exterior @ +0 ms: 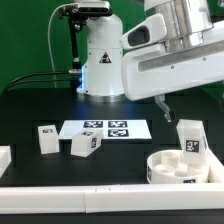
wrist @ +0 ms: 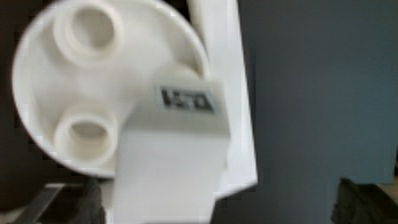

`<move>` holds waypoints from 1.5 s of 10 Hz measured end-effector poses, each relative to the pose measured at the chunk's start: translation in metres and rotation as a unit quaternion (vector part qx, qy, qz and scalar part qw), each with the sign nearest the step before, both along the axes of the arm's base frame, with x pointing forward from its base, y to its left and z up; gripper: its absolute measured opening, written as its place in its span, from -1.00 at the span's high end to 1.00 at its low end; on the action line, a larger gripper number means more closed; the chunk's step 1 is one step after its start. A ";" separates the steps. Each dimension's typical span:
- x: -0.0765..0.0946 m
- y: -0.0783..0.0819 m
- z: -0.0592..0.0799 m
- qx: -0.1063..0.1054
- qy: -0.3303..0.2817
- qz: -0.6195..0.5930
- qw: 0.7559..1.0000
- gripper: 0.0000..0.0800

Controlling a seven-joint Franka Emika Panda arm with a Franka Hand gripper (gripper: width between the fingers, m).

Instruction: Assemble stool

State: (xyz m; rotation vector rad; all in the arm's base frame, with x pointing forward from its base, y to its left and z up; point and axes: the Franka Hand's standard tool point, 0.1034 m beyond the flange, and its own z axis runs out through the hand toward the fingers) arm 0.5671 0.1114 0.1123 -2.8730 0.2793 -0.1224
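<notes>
The gripper (wrist: 214, 196) is released. In the wrist view its two dark fingers (wrist: 57, 203) stand wide apart, one on either side of a leg (wrist: 175, 150). Bare gaps show between them and the plastic, so nothing is grasped. That leg bears a black-and-white tag (wrist: 189, 100) and overlaps the seat (wrist: 71, 85), a round rimmed disc. Two of the seat's round sockets (wrist: 86, 30) show beside the leg. A long white rail (wrist: 228, 50) runs close along the seat's edge.

In the exterior view the gripper hangs from the arm (exterior: 170, 55), which comes in from about two o'clock. The leg stands upright at roughly five o'clock from the fingers, near them but apart. It rises from the right part of the seat; whether its foot sits in a socket I cannot tell. The seat lies on the black table (exterior: 30, 110) at about four o'clock in the scene, just beside the front rail.

At nine o'clock from the seat, well apart from it, a second leg (exterior: 47, 138) and a third leg (exterior: 83, 145) sit near each other, tags showing. The marker board (exterior: 105, 128) lies flat at about one o'clock from them. The robot's white base (exterior: 100, 60) stands at twelve o'clock from the board.
</notes>
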 end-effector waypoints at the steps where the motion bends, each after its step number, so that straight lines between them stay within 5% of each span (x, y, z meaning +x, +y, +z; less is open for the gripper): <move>1: 0.002 -0.001 0.001 0.001 0.000 -0.001 1.000 -0.62; 3: 0.002 -0.001 0.001 0.000 -0.001 0.004 1.000 -0.62; 7: 0.008 0.006 0.006 -0.093 -0.060 0.269 0.957 -0.62; 10: 0.006 0.002 0.002 -0.103 -0.079 0.354 0.926 -0.62; 13: 0.002 0.010 -0.003 -0.142 -0.096 0.534 0.828 -0.62; 15: -0.003 0.013 -0.018 -0.147 -0.092 0.635 0.753 -0.62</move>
